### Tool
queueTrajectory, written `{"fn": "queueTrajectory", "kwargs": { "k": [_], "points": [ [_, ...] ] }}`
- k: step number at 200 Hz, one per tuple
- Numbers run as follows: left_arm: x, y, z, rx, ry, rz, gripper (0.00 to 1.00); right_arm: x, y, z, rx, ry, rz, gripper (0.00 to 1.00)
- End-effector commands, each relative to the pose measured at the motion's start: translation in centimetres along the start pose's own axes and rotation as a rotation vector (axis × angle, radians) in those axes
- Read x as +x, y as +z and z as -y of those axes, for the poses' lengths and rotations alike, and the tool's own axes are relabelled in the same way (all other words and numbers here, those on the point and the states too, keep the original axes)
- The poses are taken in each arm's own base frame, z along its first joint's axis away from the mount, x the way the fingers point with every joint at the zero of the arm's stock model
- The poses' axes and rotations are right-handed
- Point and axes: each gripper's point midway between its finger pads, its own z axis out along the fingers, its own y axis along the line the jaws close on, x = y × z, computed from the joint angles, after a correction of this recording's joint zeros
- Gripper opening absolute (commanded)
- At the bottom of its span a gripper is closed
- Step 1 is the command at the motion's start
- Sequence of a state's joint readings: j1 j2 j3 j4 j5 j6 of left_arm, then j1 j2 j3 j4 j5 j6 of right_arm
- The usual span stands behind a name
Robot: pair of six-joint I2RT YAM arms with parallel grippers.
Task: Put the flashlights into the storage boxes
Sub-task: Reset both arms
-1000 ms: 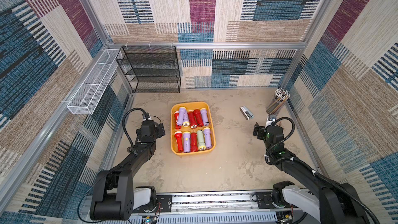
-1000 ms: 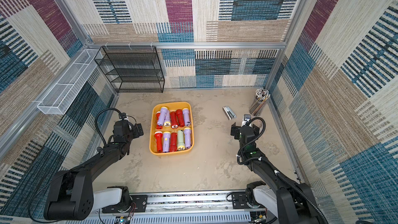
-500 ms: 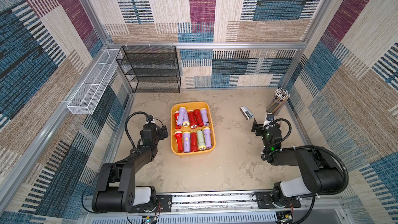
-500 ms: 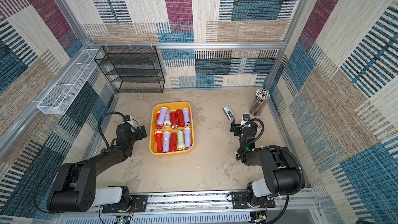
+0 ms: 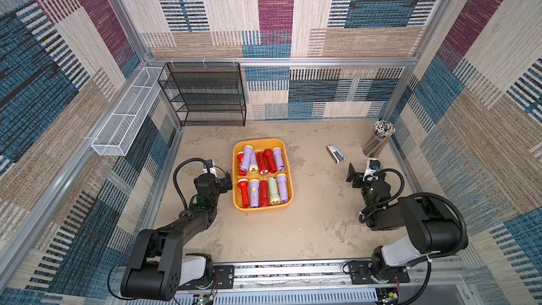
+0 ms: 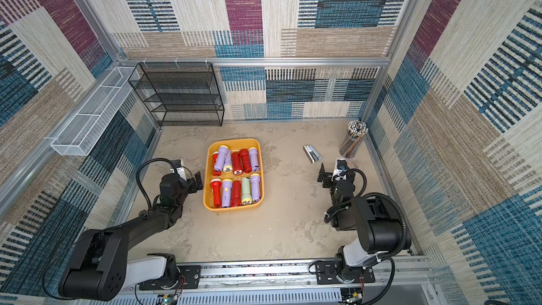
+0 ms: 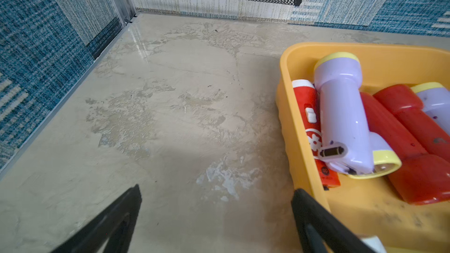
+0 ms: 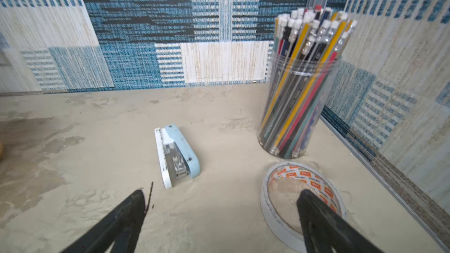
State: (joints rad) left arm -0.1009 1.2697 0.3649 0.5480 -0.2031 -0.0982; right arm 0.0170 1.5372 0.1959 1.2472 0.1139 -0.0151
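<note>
The storage box, a shallow yellow-orange tray (image 5: 234, 171) (image 6: 207, 177) (image 7: 287, 69), sits mid-table. Several flashlights lie inside it in two rows: red ones (image 5: 242, 192), lilac ones with yellow heads (image 5: 282, 189) (image 7: 341, 108) and a pale green one (image 5: 273, 190). Just left of the tray my left gripper (image 5: 224, 180) (image 7: 216, 191) hangs open over bare table, one finger close to the tray's wall. At the right, my right gripper (image 5: 360, 173) (image 8: 222, 192) is open and empty, with one finger above a tape roll.
A pale blue stapler (image 5: 335, 154) (image 8: 175, 152) lies ahead of the right gripper. A clear jar of pencils (image 5: 377, 139) (image 8: 299, 93) stands in the right corner, with a tape roll (image 8: 267, 205) beside it. A black mesh rack (image 5: 205, 95) and a white wire basket (image 5: 123, 121) line the back left.
The right arm's elbow has moved inward, while the left arm has barely moved. The grippers have barely shifted and stay open and empty. The flashlights and tray have not moved.
</note>
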Motion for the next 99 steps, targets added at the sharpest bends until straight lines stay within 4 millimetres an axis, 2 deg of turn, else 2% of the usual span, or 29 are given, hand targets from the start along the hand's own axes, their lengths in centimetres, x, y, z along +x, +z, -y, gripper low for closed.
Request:
{"fn": "queueTrajectory", "kwargs": {
  "k": [1, 21, 35, 38, 66, 82, 99],
  "points": [
    [-2.2, -0.7, -0.2, -0.016, 0.085, 0.075, 1.00, -1.5, 0.0, -0.4, -0.027, 0.019, 0.059, 1.00],
    [-3.5, -0.6, -1.4, -0.056, 0.118, 0.106, 0.99, -1.5, 0.0, -0.4, -0.027, 0.019, 0.060, 1.00],
    [-2.3, 1.0, -1.8, -0.037, 0.065, 0.054, 0.99, -1.6, 0.0, -0.3, -0.026, 0.019, 0.062, 1.00],
    [-2.6, 1.3, -1.7, -0.031, 0.060, 0.076, 0.99, -1.6, 0.0, -0.4, -0.027, 0.019, 0.062, 1.00],
    [-0.4, 3.8, -2.3, -0.077, 0.050, 0.073, 0.98, -1.6, 0.0, -0.4, -0.028, 0.018, 0.061, 1.00],
    [-0.2, 4.0, -2.6, -0.086, 0.033, 0.019, 0.98, -1.6, 0.1, -0.4, -0.030, 0.020, 0.060, 1.00],
    [-0.3, 4.3, -2.8, -0.084, 0.022, 0.036, 0.99, -1.6, 0.1, -0.4, -0.032, 0.020, 0.059, 1.00]
  ]
}}
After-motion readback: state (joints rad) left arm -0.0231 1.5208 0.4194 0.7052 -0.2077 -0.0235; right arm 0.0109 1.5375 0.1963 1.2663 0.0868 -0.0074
